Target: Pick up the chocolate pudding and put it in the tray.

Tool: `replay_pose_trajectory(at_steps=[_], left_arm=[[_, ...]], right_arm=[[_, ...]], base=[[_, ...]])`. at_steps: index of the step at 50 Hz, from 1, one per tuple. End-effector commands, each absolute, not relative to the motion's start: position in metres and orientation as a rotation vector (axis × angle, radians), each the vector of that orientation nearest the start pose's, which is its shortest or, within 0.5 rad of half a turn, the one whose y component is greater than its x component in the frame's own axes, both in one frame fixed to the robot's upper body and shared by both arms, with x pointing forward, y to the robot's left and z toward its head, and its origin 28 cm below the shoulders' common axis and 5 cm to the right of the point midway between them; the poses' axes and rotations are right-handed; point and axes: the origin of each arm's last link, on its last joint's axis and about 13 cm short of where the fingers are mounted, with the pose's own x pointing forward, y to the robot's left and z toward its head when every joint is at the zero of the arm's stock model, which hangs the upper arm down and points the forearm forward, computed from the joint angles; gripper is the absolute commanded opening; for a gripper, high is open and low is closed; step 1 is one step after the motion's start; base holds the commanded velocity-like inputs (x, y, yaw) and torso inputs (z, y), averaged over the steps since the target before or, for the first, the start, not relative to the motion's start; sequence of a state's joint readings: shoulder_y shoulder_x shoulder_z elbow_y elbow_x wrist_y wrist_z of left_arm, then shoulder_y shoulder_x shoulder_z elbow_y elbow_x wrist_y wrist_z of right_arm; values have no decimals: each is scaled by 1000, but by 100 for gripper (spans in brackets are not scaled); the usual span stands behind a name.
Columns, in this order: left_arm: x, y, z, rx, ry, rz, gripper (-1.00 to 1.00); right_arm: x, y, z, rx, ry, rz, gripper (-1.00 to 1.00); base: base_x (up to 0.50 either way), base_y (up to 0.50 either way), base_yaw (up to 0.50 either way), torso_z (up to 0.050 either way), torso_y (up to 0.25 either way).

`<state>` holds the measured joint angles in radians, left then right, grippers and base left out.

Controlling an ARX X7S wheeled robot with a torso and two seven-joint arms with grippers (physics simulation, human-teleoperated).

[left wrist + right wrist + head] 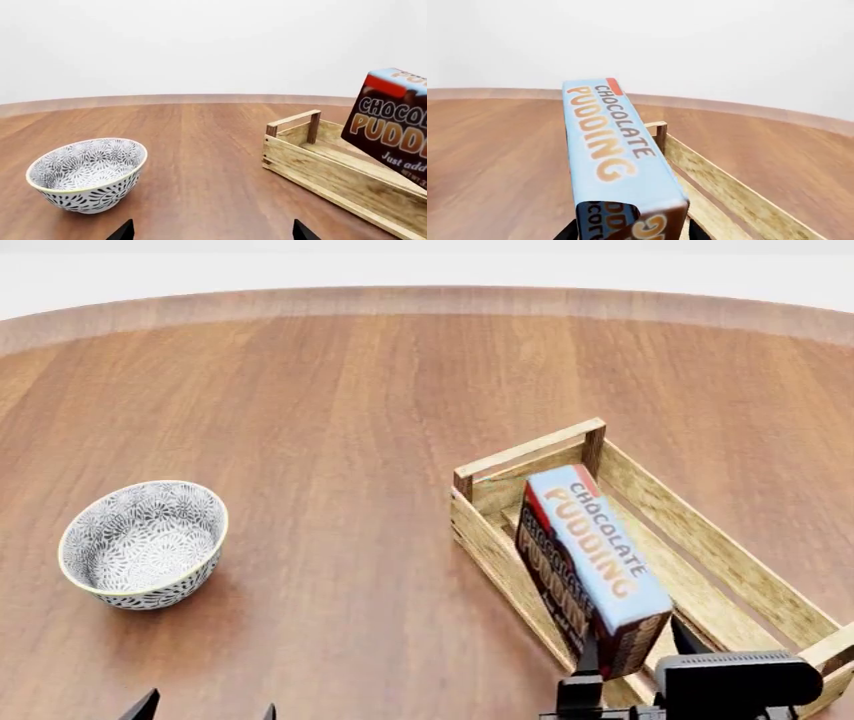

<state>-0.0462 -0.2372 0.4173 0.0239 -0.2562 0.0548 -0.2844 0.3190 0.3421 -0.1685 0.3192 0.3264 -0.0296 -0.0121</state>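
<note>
Wooden table (pixel 374 390), rounded at its far edge, under a blank pale wall. Tray (pixel 747 575) near the table's right edge, set on a slant, one bar handle toward the far edge and the other toward the near right, close by the right arm. Pudding (pixel 594 560) above the tray, over its near half, long and tilted, light-blue face with orange lettering turned up, dark brown face toward the left. Whether touching the slats or held just clear of them, cannot tell. Right gripper (pixel 627 665) clenched on the pudding's near end, one dark finger showing on each side of the carton, the same two fingers flanking the carton's lower end in the right wrist view (pixel 627 232). Bowl (pixel 143 543) toward the table's left edge, upright, grey-white floral pattern inside and out, well apart from the tray. Left gripper (pixel 210 231) low over the near edge, just beside the bowl, only two dark fingertips in view, spread wide with bare wood between them, grasping nothing. In the left wrist view, pudding (pixel 393 125) leaning over the tray (pixel 320 170), brown face with its large lettering turned toward that camera.
</note>
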Motion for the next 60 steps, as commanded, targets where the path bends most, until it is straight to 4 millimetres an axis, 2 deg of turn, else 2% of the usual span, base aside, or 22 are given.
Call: replay_pose_trajectory(at_steps=[1,16,33,60], left_arm=[[205,177,18,-27,-16,-128,100],[205,178,16,-31,-12,-127,100],[205,180,10,-39,-6,-123,100],[206,180,9,-44,-4,-126,100]], right_arm=[[282,-179,38,-83,-5,21,-100],[287,-188,40,-114,9,-54,-100],[303,-197,34,-142,45,-211,-100],[323,-193,24,-177,71,-266,-100]], base=[[0,0,0,0,0],[0,0,0,0,0],[0,0,0,0,1],[0,0,0,0,0]])
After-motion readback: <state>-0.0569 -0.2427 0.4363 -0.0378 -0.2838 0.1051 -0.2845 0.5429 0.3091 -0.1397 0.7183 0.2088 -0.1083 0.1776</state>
